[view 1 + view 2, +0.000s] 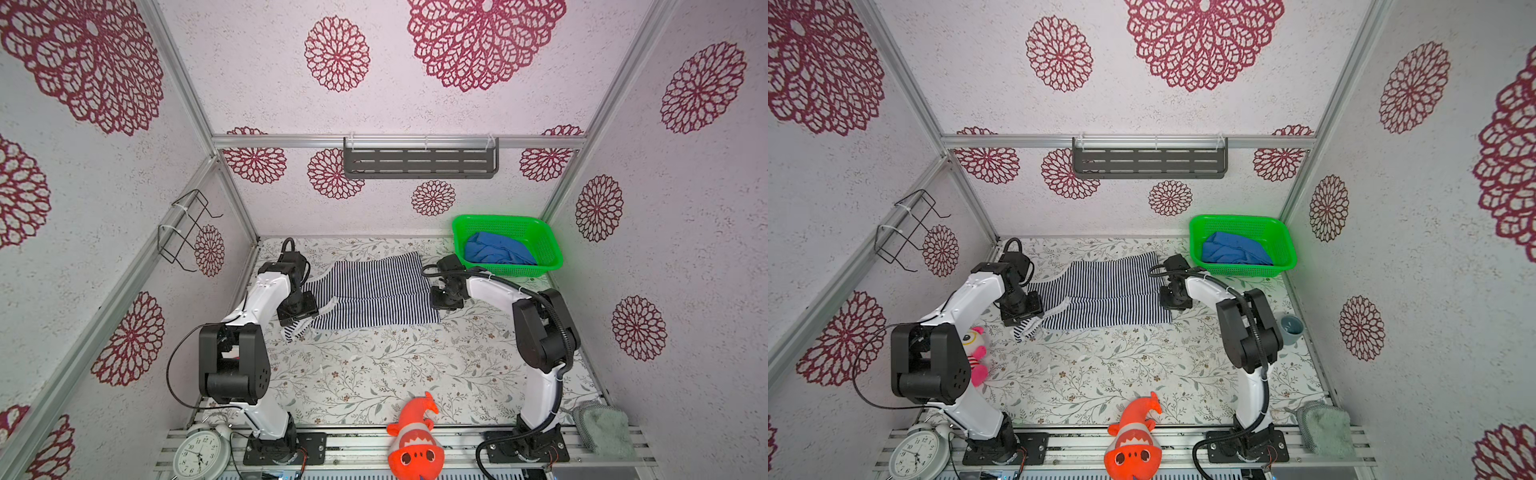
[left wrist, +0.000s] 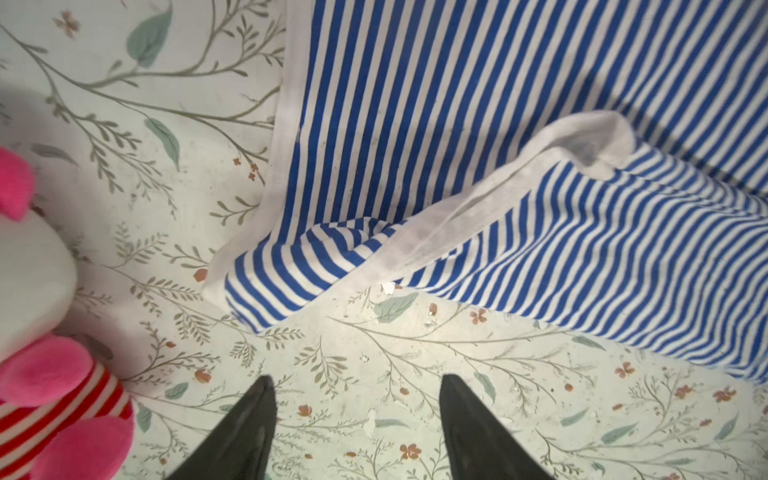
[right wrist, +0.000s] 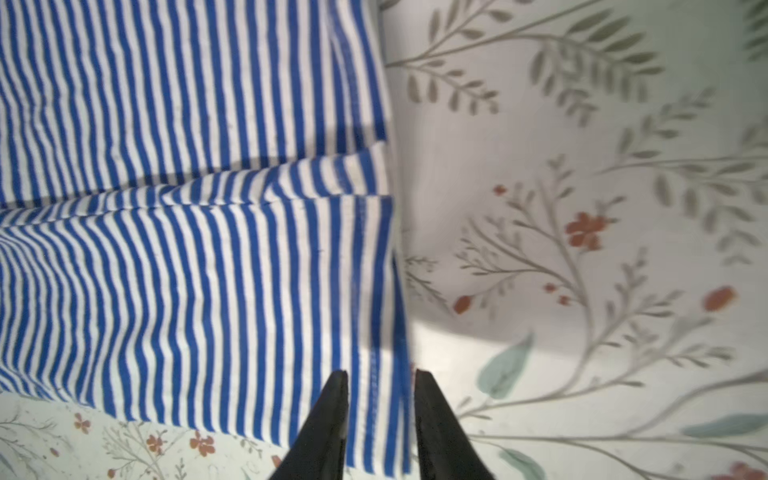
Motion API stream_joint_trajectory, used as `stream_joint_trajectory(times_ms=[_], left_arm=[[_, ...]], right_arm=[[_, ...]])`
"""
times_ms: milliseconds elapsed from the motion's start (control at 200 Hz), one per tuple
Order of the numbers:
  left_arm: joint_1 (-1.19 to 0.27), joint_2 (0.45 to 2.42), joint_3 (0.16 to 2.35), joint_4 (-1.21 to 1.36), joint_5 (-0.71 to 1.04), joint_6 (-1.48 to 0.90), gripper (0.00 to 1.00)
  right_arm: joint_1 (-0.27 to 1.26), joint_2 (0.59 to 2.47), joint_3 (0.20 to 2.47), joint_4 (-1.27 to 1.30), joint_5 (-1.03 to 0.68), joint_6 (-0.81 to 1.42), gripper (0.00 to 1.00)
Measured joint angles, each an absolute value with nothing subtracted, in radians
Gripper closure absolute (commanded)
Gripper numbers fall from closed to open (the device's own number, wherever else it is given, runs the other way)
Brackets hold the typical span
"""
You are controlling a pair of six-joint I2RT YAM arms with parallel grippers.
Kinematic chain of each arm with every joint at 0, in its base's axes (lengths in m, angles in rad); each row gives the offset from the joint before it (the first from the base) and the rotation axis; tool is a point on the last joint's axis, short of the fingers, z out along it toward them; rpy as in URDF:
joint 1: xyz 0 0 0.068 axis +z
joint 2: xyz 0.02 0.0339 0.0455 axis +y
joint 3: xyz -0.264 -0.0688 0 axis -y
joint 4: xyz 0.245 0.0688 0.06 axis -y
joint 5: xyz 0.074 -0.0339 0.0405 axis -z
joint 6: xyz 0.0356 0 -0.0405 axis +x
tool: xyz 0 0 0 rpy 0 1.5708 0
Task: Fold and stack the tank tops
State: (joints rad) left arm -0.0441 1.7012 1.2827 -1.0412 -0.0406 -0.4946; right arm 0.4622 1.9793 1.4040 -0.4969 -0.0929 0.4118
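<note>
The striped tank top [image 1: 374, 291] [image 1: 1108, 291] lies flat at the back of the table, its near long side folded over onto itself. Its white-edged strap end [image 2: 415, 232] is bunched toward the left arm. My left gripper [image 1: 297, 313] [image 2: 357, 380] hovers open over bare table just off that strap end, holding nothing. My right gripper [image 1: 441, 303] [image 3: 380, 374] sits over the hem [image 3: 374, 270] at the opposite end, jaws a narrow gap apart with the hem's edge showing between them. The plain blue tank top [image 1: 498, 249] [image 1: 1233, 249] lies crumpled in the green basket [image 1: 498, 218].
The basket stands at the back right corner. An orange fish plush [image 1: 413, 436] lies at the front edge, a white clock [image 1: 199, 455] front left, a grey-green towel [image 1: 602, 428] front right. A pink plush [image 1: 976, 353] sits beside the left arm, a blue cup [image 1: 1291, 328] behind the right arm.
</note>
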Motion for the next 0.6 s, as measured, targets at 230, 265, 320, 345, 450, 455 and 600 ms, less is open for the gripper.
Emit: stream_joint_trajectory(times_ms=[230,265,320,345,450,455,600], left_arm=[[-0.048,1.721,1.265,-0.956,-0.038,-0.528,0.39],[-0.049,1.72,1.264,-0.956,-0.044,-0.528,0.39],[-0.049,1.715,1.258,-0.957,-0.06,-0.528,0.41],[-0.049,1.711,1.253,-0.958,-0.067,-0.528,0.42],[-0.049,1.686,1.224,-0.971,-0.097,-0.529,0.49],[-0.049,1.684,1.222,-0.971,-0.097,-0.529,0.5],[-0.049,1.668,1.178,-0.978,-0.113,-0.533,0.55]], right_arm=[[0.525,2.079,1.468,-0.411,-0.096,0.445,0.81],[0.521,2.086,1.475,-0.409,-0.096,0.449,0.81],[0.511,2.09,1.481,-0.392,-0.076,0.456,0.82],[0.505,2.093,1.482,-0.385,-0.073,0.457,0.82],[0.486,2.101,1.484,-0.368,-0.061,0.466,0.82],[0.486,2.101,1.484,-0.367,-0.061,0.466,0.82],[0.48,2.106,1.488,-0.358,-0.049,0.469,0.82]])
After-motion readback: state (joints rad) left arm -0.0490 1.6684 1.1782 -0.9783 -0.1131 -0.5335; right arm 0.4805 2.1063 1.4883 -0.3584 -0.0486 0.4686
